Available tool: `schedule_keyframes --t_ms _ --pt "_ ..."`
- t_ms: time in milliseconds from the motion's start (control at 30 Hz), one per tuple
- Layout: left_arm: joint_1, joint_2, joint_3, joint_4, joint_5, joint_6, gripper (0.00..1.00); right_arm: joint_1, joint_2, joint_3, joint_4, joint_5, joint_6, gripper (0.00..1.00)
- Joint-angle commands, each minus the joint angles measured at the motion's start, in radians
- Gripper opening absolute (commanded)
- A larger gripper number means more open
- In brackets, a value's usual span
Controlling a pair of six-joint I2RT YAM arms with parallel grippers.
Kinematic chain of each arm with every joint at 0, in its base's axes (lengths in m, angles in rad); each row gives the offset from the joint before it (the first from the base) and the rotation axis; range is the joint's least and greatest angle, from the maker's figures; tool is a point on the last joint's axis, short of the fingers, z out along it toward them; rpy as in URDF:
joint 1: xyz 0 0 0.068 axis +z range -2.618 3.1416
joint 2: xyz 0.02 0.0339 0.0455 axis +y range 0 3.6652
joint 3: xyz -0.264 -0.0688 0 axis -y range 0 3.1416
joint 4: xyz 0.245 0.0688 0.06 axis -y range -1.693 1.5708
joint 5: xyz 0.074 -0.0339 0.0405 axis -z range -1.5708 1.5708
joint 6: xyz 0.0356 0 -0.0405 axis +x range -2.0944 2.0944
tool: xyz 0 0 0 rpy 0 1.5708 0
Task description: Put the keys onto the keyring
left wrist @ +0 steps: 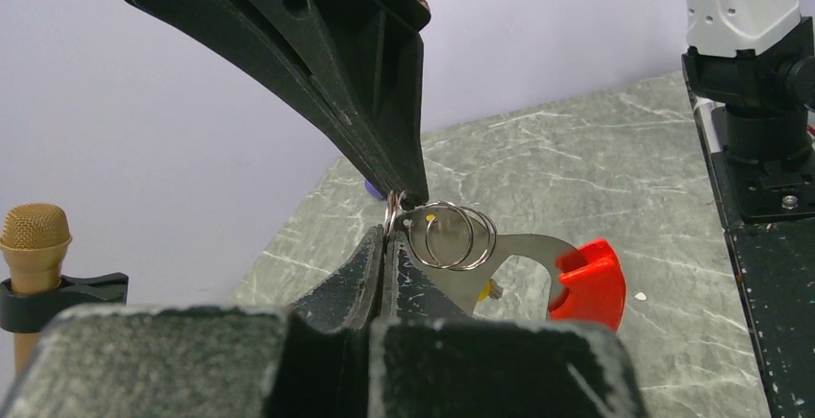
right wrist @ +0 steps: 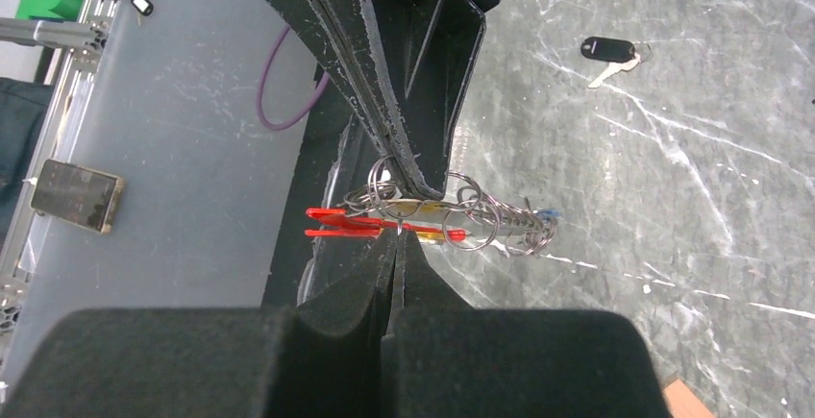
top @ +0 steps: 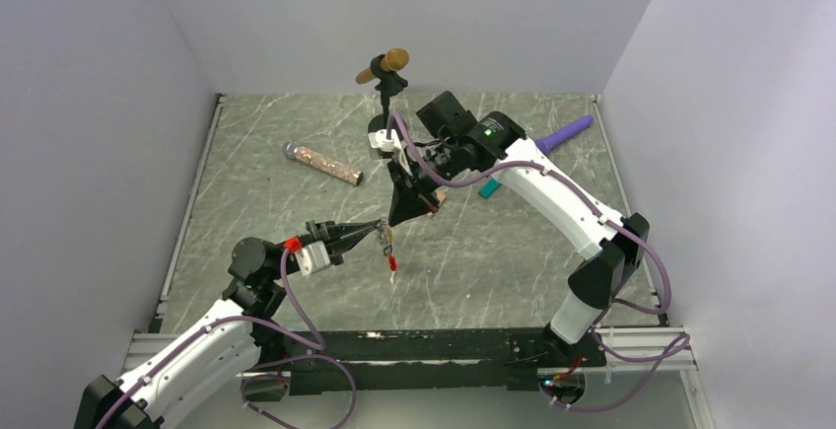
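Silvery keyring (left wrist: 452, 235) with red fob (left wrist: 588, 279) hangs above the tabletop (left wrist: 615, 168); black-headed key (right wrist: 608, 50) lies flat, well apart.

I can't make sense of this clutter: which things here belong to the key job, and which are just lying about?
In the job: keyring with red fob, pinched by left gripper and right gripper; black-headed key, lying apart.

Lying about: microphone on a stand, glittery microphone, purple stick, teal block.
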Motion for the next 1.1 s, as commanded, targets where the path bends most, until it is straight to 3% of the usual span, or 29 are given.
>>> schedule_keyframes --t_ms 0,533,767,1067 --pt "-0.005 -0.013 0.007 0.049 0.011 -0.03 0.0 0.005 0.003 0.036 0.033 -0.008 0.024 0.0" --pt "-0.008 -0.011 0.051 -0.116 -0.018 -0.001 0.0 0.005 0.001 0.042 0.029 -0.052 0.02 0.0" --pt "-0.05 -0.022 0.167 -0.387 -0.115 0.101 0.0 0.005 0.008 0.02 0.051 -0.031 0.045 0.0" --pt "-0.186 0.05 0.383 -0.797 -0.44 0.153 0.0 0.004 0.032 0.015 0.103 0.029 0.123 0.0"
